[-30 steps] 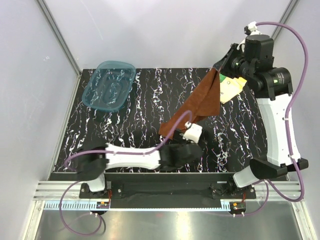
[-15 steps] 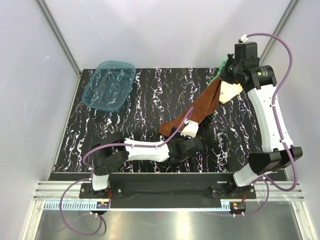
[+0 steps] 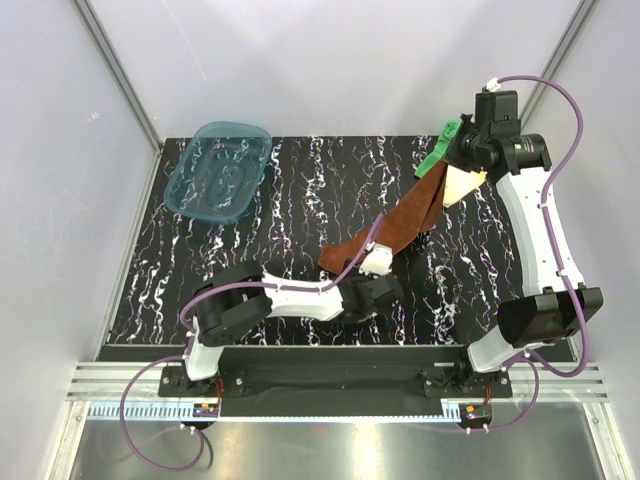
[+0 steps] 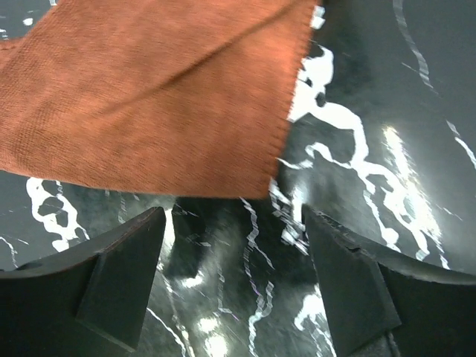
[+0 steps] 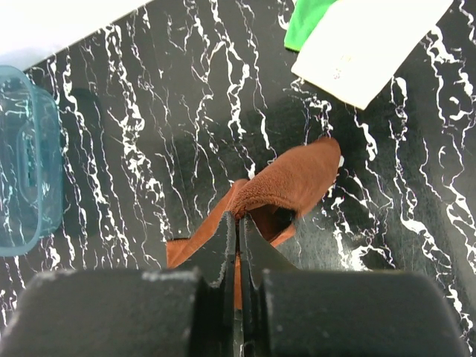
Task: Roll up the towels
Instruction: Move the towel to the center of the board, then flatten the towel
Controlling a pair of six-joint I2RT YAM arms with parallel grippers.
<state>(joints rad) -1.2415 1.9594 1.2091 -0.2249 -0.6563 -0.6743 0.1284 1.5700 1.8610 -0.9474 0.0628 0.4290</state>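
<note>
Table (image 3: 260, 240): black slab veined white, glossy. The left wrist view catches glare on it that the top view lacks.

Tray (image 3: 218, 172) at 10 o'clock: translucent teal plastic, a rounded rectangle with a ribbed floor. The right wrist view shows only one end.

Rust-brown towel (image 3: 405, 220): soft napped cloth. From above we see it drawn into a long slanted strip from 2 o'clock down to near mid-table. Only the left wrist view shows its fine weave, straight hemmed edge and square low corner. We cannot tell whether that corner touches the slab.

Pale yellow towel (image 3: 462, 185), at 2 o'clock: flat and smooth. Its small dark marks read only in the right wrist view.

Green towel (image 3: 440, 150): bright, lying just beside the yellow one, mostly in plain view from above, left of the right gripper.

Right gripper (image 5: 238, 223): black fingers clenched on a folded edge of the rust-brown towel. The top view hides this pinch.

Left gripper (image 4: 232, 216): dark, matte wedge fingers spread apart with bare slab between them and the towel's corner just beyond the tips.
</note>
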